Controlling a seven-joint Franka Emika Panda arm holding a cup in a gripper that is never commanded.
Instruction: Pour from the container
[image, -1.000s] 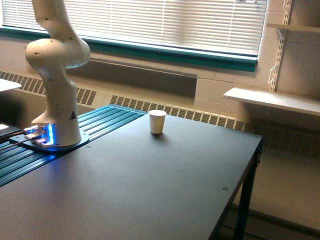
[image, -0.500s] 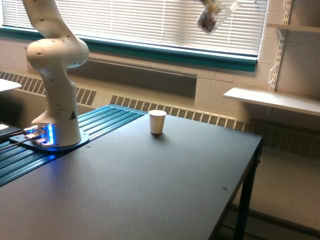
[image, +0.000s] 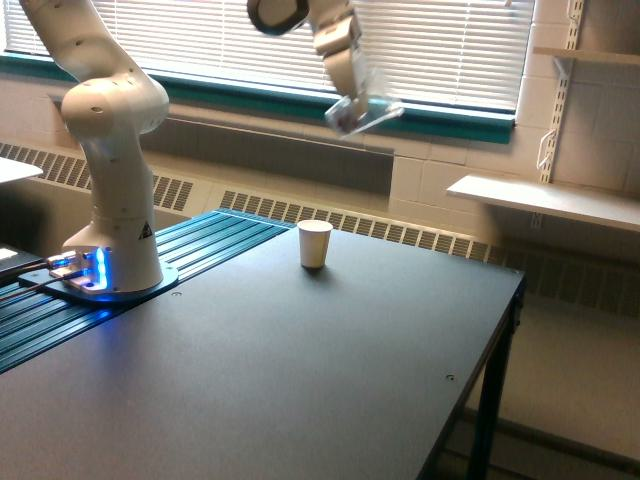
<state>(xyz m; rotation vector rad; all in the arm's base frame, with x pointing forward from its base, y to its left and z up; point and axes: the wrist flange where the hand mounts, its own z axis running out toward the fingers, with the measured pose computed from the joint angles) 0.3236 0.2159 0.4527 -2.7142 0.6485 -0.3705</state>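
right now the container (image: 362, 112), a clear cup, hangs tilted in the air well above the table (image: 300, 380), up over the white paper cup (image: 314, 243), which stands near the table's far edge. gripper (image: 345, 85) sits at the container's upper side; motion blur hides the jaws, so i cannot tell how tightly they close, though the cup looks carried by them. judgement: thin clear wall, light, probably smooth and a bit slippery, could flex or crack if squeezed hard, so hold mid-wall with modest force. contents too blurred to read. count: one container, one paper cup, one arm (image: 110, 150), one table.
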